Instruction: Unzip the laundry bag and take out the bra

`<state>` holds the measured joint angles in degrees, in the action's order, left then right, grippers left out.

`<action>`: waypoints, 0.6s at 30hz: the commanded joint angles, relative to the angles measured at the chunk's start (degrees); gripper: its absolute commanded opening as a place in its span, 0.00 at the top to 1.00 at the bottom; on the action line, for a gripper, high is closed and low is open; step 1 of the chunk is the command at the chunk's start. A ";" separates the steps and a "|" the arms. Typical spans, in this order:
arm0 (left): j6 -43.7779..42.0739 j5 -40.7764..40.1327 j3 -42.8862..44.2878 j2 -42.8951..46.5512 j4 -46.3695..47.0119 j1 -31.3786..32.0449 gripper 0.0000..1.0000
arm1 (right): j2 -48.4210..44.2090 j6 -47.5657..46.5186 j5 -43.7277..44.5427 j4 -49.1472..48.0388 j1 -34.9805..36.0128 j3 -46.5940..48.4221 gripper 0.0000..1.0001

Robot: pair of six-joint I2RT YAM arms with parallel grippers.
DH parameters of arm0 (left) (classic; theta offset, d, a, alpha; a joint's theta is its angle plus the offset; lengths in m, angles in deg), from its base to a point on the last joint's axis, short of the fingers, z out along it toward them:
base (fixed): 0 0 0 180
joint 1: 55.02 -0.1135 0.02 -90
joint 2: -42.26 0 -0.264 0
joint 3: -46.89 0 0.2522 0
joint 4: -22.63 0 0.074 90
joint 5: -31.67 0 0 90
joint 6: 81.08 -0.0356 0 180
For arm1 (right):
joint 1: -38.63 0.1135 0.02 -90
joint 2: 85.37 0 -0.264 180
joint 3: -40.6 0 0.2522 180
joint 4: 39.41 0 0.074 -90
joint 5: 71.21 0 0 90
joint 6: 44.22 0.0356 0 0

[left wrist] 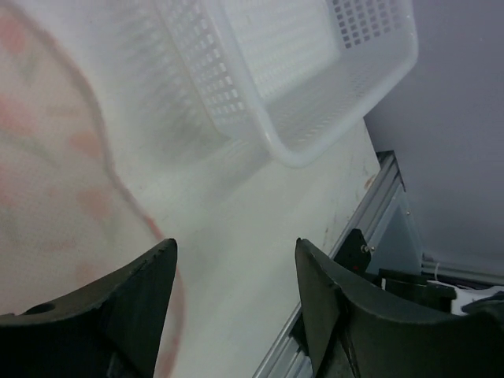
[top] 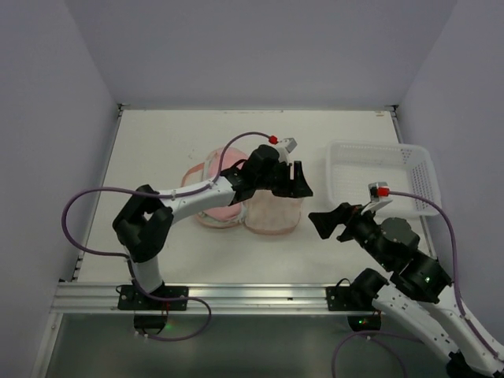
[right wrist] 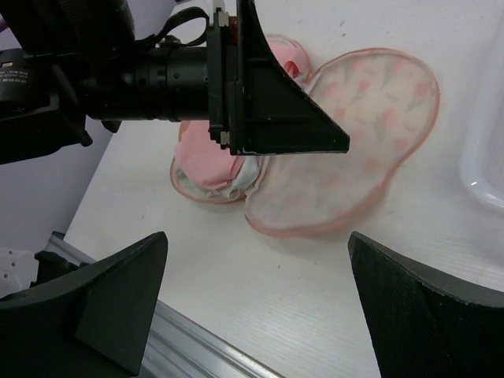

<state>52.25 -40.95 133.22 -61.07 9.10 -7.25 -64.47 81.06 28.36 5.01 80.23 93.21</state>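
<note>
The laundry bag (top: 272, 214) lies mid-table, peach-pink with a small print and pink trim. In the right wrist view its right lobe (right wrist: 358, 134) lies flat, and its left lobe shows smooth pink cloth (right wrist: 206, 157) with a pale grey-green edge. My left gripper (top: 298, 183) hovers over the bag's right lobe, open and empty. In the left wrist view, bare table shows between its fingers (left wrist: 126, 307) and the bag's trim (left wrist: 102, 150) lies to the left. My right gripper (top: 321, 226) is wide open and empty, to the right of the bag and nearer the front edge. It also shows in the right wrist view (right wrist: 257, 236).
A white plastic lattice basket (top: 417, 169) stands at the right of the table, also in the left wrist view (left wrist: 315, 150). An aluminium rail (top: 236, 295) runs along the table's front edge. Grey walls enclose the table at the back and sides.
</note>
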 commanded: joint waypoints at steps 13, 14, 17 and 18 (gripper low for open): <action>2.11 -16.86 -0.31 15.14 -12.08 -5.46 0.28 | 7.81 -2.06 -1.38 0.39 -0.12 4.74 0.01; 2.02 -16.95 -3.55 17.09 -12.88 -7.67 0.28 | 10.36 -2.76 -1.91 -1.28 -0.21 5.96 0.01; -0.17 -18.78 -8.57 24.38 -16.04 -15.23 0.25 | 22.30 -5.66 -4.19 -7.35 -0.47 10.70 0.01; -1.83 -19.58 -9.37 25.97 -17.01 -16.47 0.22 | 25.64 -7.41 -5.42 -7.97 -0.73 12.63 0.01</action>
<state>54.00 -55.07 126.75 -40.68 -2.77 -19.29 -45.89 78.18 26.63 4.66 80.01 100.32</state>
